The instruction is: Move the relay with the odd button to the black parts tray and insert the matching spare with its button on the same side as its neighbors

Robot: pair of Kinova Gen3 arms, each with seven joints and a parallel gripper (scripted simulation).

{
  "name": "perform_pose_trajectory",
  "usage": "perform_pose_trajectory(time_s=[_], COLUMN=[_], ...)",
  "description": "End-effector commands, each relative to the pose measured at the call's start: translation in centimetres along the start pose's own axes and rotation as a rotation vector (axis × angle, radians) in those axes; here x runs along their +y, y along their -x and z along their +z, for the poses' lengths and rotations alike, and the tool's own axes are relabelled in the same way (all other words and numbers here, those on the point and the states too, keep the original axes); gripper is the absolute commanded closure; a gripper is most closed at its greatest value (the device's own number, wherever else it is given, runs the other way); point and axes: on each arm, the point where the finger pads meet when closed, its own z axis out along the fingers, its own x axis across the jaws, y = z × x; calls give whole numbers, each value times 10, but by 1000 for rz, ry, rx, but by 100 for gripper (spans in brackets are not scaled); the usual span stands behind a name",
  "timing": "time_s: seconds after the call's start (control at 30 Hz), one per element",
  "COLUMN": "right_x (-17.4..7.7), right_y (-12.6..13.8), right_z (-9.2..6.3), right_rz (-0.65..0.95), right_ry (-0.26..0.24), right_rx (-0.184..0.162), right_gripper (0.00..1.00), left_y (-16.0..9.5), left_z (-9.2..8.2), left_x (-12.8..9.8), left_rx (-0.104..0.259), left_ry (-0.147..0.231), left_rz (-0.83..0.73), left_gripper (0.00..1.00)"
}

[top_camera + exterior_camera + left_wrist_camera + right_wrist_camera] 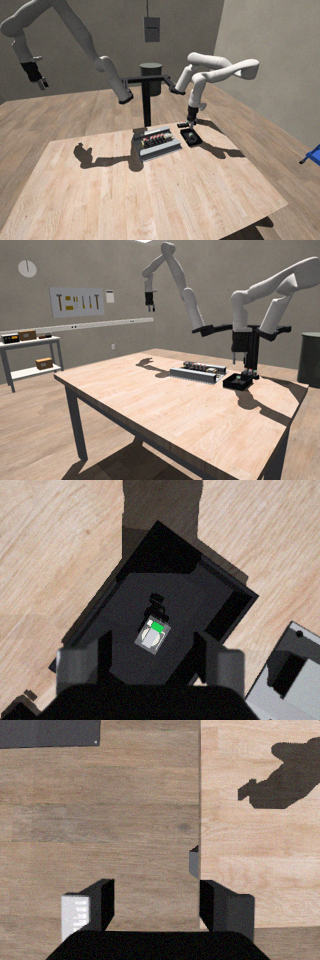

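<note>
- The odd relay (191, 134) (238, 378) (152, 635), green-buttoned, sits inside the black tray (196, 144) (232, 385) (185, 595), so the removal half looks finished.
- The left pincer (193, 125) (239, 363) (152, 648) hangs above the tray and rack area, its fingers wide apart and nothing between them.
- The right pincer (44, 87) (151, 310) (157, 897) also has its fingers apart, holding nothing, well away from the work.
- The step in hand appears to be fetching the replacement from the rack (181, 126) (246, 374) (20, 710), just beside the tray on the surface (155, 193) (155, 395) (60, 540) (260, 845).
- The panel's remaining buttons show red; the middle spare (250, 371) looks the best match, with an orange-looking one on one side and a green one on the other.
- The next move calls for centring the left pincer over that spare, fingers aligned with its sides, then a straight lift that leaves its neighbours alone.
- The panel (161, 152) (192, 375) (307, 685) seems flat. A gap near one end of its relay row is probably the empty socket; small details there cannot be told.
- Insertion then needs matching button side and a vertical push until tops align, without tipping the loose panel.
</note>
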Motion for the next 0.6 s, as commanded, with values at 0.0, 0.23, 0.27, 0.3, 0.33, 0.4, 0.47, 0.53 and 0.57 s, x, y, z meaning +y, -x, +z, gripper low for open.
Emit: perform_pose_trajectory(time_s=[0.0, 0.23, 0.27, 0.3, 0.33, 0.4, 0.47, 0.53, 0.57], right_x=[0, 0, 0, 0, 0, 0, 0, 0, 0], right_y=[0, 0, 0, 0, 0, 0, 0, 0, 0], right_z=[0, 0, 0, 0, 0, 0, 0, 0, 0], right_rz=[0, 0, 0, 0, 0, 0, 0, 0, 0], right_ry=[1, 1, 1, 1, 1, 1, 1, 1, 1], right_rx=[0, 0, 0, 0, 0, 0, 0, 0, 0], right_gripper=[0, 0, 0, 0, 0, 0, 0, 0, 0], left_y=[0, 0, 0, 0, 0, 0, 0, 0, 0], left_z=[-1, -1, -1, -1, -1, -1, -1, -1, -1], left_x=[0, 0, 0, 0, 0, 0, 0, 0, 0], left_rx=[2, 2, 2, 2, 2, 2, 2, 2, 2], left_ry=[-3, -4, -4, -4, -4, -4, -4, -4, -4], left_rz=[-26, -71, -77, -84, -90, -103, -109, -124, -139], left_gripper=[0, 0, 0, 0, 0, 0, 0, 0, 0])
